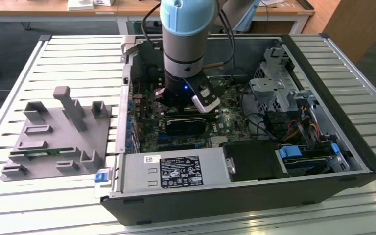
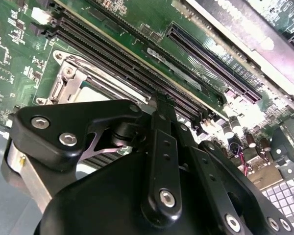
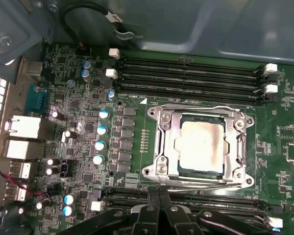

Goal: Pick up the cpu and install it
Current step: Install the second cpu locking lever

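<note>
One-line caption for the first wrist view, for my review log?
The cpu sits in its motherboard socket, memory slots alongside, the gripper above the board.

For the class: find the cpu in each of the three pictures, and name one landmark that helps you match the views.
Exterior view: I cannot make it out; the arm stands over that part of the motherboard.
First wrist view: the cpu lies in its metal socket frame.
Second wrist view: part of it shows beside the gripper.
Shared landmark: the long memory slots.
</note>
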Available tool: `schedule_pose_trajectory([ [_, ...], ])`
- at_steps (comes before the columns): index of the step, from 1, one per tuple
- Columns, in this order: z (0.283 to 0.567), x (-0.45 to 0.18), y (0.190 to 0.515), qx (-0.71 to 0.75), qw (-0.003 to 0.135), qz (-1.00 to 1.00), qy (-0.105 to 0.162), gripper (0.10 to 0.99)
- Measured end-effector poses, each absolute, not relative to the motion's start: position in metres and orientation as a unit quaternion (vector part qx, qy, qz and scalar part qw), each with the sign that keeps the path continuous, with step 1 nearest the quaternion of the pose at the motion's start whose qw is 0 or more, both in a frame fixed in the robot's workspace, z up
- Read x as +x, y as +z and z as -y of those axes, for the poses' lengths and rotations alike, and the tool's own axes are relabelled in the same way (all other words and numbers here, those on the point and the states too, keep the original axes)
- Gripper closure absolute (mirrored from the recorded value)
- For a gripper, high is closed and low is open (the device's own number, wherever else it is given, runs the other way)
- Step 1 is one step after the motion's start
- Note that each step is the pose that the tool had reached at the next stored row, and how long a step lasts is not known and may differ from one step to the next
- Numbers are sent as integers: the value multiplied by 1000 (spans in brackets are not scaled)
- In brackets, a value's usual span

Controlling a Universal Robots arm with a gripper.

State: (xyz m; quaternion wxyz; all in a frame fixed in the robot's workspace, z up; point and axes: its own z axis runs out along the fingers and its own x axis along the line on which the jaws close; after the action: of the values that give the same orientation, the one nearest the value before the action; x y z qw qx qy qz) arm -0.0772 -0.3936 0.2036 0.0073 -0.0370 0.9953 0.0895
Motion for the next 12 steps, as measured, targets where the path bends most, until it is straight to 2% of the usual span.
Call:
schedule_pose_trajectory([
  [12, 394, -78, 197, -37, 7, -995, 93, 980],
])
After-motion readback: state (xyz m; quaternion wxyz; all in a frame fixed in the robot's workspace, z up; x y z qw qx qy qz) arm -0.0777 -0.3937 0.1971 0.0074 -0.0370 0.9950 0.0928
